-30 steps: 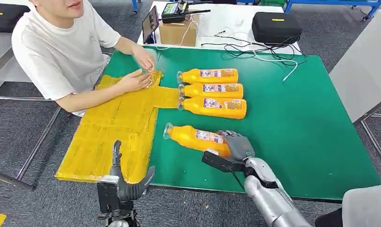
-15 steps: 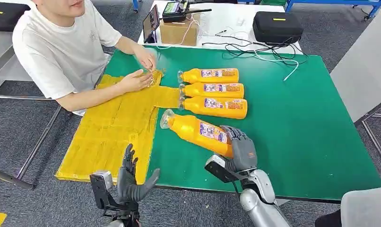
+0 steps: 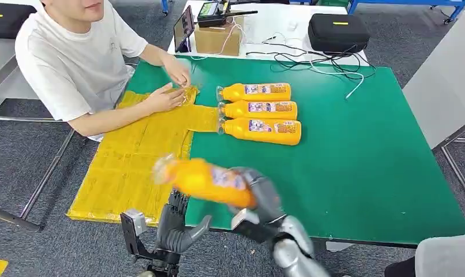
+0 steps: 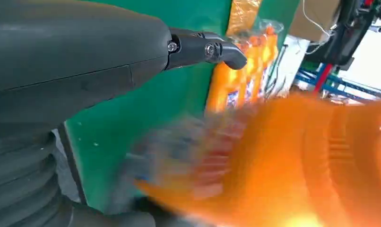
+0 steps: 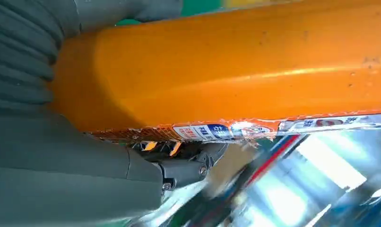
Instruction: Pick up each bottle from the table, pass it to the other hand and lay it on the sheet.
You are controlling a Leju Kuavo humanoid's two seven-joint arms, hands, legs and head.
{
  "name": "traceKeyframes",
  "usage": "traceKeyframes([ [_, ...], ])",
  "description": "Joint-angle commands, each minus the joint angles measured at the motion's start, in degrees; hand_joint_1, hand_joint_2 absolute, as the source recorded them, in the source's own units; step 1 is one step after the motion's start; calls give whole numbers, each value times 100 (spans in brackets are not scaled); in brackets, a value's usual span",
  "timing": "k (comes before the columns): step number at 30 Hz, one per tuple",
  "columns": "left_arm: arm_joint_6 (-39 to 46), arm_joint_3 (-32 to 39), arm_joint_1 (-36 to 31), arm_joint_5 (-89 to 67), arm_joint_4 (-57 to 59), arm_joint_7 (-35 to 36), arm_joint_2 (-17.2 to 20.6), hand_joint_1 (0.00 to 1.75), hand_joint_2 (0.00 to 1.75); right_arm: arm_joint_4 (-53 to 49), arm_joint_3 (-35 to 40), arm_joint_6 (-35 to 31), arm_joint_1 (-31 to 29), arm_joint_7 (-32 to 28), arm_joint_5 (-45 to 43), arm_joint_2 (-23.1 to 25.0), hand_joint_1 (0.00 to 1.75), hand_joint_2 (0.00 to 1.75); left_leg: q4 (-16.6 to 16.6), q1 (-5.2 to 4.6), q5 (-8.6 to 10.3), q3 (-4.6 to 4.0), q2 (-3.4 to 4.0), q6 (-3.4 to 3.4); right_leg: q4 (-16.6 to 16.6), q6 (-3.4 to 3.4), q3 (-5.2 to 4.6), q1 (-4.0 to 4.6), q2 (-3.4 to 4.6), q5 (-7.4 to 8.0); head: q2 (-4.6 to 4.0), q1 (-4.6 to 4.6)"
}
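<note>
My right hand (image 3: 259, 193) holds an orange bottle (image 3: 204, 182) by its base, lifted off the green table (image 3: 357, 167) near the front edge, its clear cap pointing left over the yellow sheet (image 3: 132, 164). The bottle is blurred by motion. The right wrist view shows the bottle (image 5: 236, 66) close up in the right hand (image 5: 61, 156). My left hand (image 3: 175, 222) is open just below the bottle, fingers spread upward. In the left wrist view the bottle (image 4: 283, 161) is a blur in front of the left hand (image 4: 75, 61). Three more orange bottles (image 3: 259, 111) lie side by side mid-table.
A person in a white shirt (image 3: 68, 57) sits at the far left, both hands (image 3: 169, 86) on the sheet's far corner. A cardboard box (image 3: 217, 37), a black case (image 3: 337, 32) and loose cables (image 3: 311, 60) lie behind the table.
My right hand has lifted the bottle off the table and swung it left toward the sheet. My left hand has moved right, under the bottle.
</note>
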Motion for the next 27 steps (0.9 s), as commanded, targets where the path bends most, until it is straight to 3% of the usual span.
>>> traceKeyframes([
  [1,-153,130,-237,591,-54,299,-24,0,175,100,1366,-129,86,-350,-401,225,175,175,1,7,-3,3,1,-8,1,-11,5,7,0,-3,0,0],
  [3,-110,161,-216,642,-100,275,-32,0,175,66,1300,-40,164,-383,-742,282,175,175,3,9,-5,4,3,-8,-1,-11,5,8,1,-3,0,4],
  [13,-463,25,66,521,-920,-161,117,0,175,630,1517,380,-88,-57,-825,351,175,175,0,5,-5,6,10,-11,-3,-13,5,5,4,-3,2,0],
  [17,-764,98,49,629,-925,-269,89,0,175,950,1658,952,-349,42,-863,265,175,175,-3,3,-1,5,6,-6,-6,-8,3,4,1,-1,0,-2],
  [18,-903,127,63,712,-913,-254,79,17,175,917,1628,1022,-254,27,-858,305,175,175,-3,7,-2,10,5,-9,-8,-12,9,7,-2,-2,0,0],
  [19,-938,156,81,709,-909,-252,64,17,175,874,1650,1047,-186,25,-805,324,175,175,-4,7,0,7,4,-8,-9,-10,7,7,-7,-1,0,0],
  [20,-995,121,71,668,-901,-259,90,148,175,854,1666,1068,-158,26,-794,327,175,175,-3,4,0,6,3,-6,-7,-8,4,4,-6,-3,0,0],
  [21,-1020,109,59,603,-880,-288,96,175,175,834,1670,1095,-145,26,-796,323,175,175,-4,2,1,3,5,-4,-6,-6,-1,2,0,-3,0,0],
  [27,-1020,109,59,603,-880,-288,96,175,175,834,1670,1095,-145,26,-796,323,175,175,-1,10,-3,9,-5,-11,-10,-14,12,10,-11,-7,2,2],
])
